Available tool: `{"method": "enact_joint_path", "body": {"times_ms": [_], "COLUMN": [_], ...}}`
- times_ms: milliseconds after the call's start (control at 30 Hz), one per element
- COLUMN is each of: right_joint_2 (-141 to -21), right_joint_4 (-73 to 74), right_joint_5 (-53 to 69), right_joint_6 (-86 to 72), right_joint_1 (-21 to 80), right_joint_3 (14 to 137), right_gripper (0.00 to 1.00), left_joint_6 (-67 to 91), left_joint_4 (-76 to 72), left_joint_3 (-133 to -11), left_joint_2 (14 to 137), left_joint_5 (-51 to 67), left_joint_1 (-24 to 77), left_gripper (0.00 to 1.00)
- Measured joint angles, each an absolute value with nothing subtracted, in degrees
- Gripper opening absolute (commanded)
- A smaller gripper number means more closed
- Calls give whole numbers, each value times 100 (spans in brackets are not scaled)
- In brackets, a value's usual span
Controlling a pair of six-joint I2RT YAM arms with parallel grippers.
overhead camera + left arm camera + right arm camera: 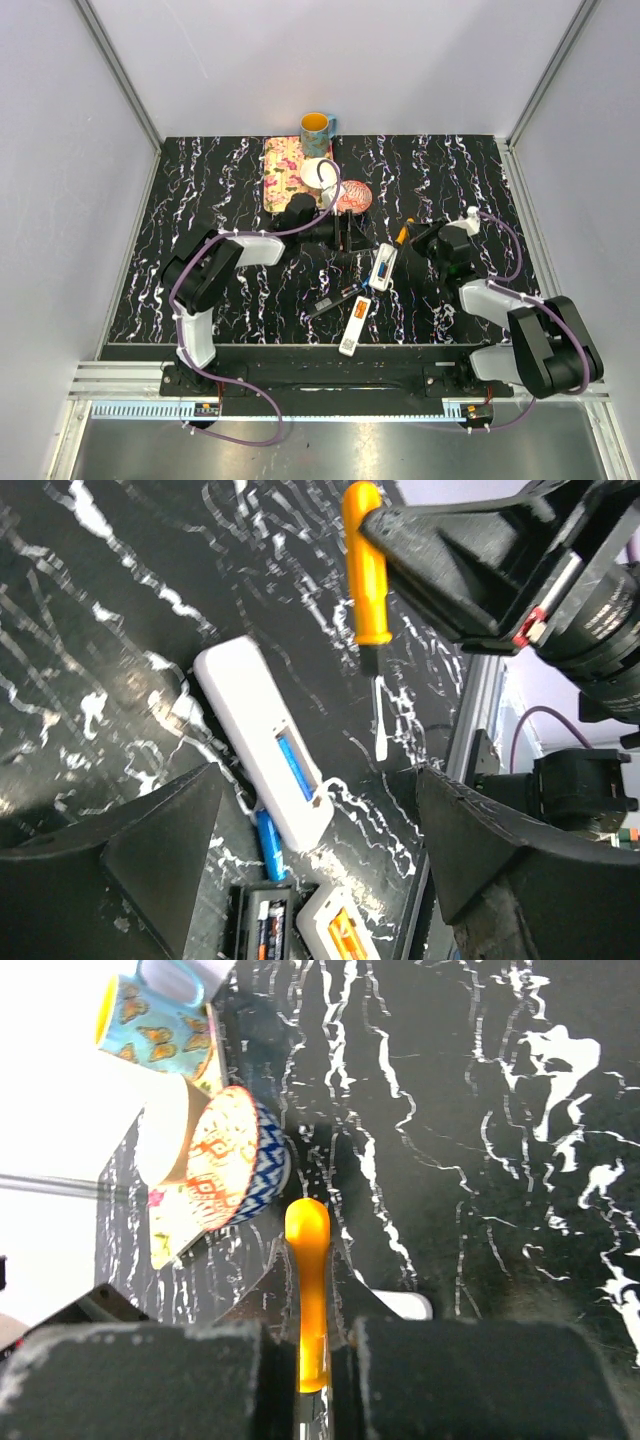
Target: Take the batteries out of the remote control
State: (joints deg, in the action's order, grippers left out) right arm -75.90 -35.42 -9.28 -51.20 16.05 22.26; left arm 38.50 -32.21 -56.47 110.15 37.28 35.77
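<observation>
In the left wrist view a white remote control (240, 705) lies on its face with its back open and a blue battery (294, 768) inside. A second blue battery (268, 846) lies loose on the table beside it. Below are a black remote (262, 925) with dark cells in it and another white remote (322, 920) holding an orange battery (345, 938). My left gripper (318, 772) hangs open above them, holding nothing. My right gripper (306, 1245) is shut on the orange handle of a screwdriver (308, 1290), just right of the remotes (383, 267).
A patterned bowl (352, 196), a white cup (319, 172), a blue mug (316, 126) and a floral board (284, 168) sit at the back of the black marbled table (200, 200). The second white remote (355, 325) and the black one (335, 300) lie near the front edge.
</observation>
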Motion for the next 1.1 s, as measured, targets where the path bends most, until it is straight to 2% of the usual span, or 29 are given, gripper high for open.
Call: {"method": "enact_joint_path", "body": {"times_ms": [200, 433, 567, 600, 633, 700, 800, 833, 867, 967, 1000, 1100], "right_joint_2": [-7065, -6836, -6770, -6755, -6746, -6716, -6650, -6604, -6565, -6462, -6420, -6313], "right_joint_4": [-3275, -3037, -3006, -3004, -3004, -2989, -2888, -2838, -2799, -2637, -2543, -2279], "right_joint_5": [-633, -366, -259, -226, -207, -183, -183, -165, -117, 43, 185, 685], "right_joint_6": [-4960, -4923, -4928, -4928, -4928, -4925, -4823, -4766, -4692, -4449, -4307, -4080], "right_joint_1": [1752, 1865, 1907, 1914, 1918, 1931, 1938, 1938, 1938, 1935, 1935, 1896], "right_joint_3": [2322, 2510, 2517, 2517, 2517, 2517, 2517, 2517, 2517, 2539, 2569, 2696], "right_gripper": [0, 0, 0, 0, 0, 0, 0, 3, 11, 49, 73, 92], "left_joint_6": [3673, 3632, 3695, 3717, 3747, 3795, 3870, 3883, 3876, 3776, 3675, 3380], "left_joint_4": [-3197, -3127, -3159, -3157, -3159, -3177, -3116, -3087, -3057, -2950, -2860, -2484], "left_joint_3": [-6023, -6576, -6643, -6667, -6689, -6718, -6720, -6720, -6720, -6720, -6720, -6716], "left_joint_2": [10960, 11144, 11306, 11351, 11395, 11467, 11491, 11496, 11496, 11493, 11483, 11391], "left_joint_5": [4038, 4250, 4324, 4340, 4342, 4353, 4351, 4368, 4405, 4436, 4405, 4189], "left_joint_1": [3712, 4066, 4147, 4152, 4152, 4152, 4150, 4134, 4121, 4136, 4156, 4150], "left_gripper": [82, 69, 54, 37, 28, 0, 0, 0, 0, 0, 0, 0]}}
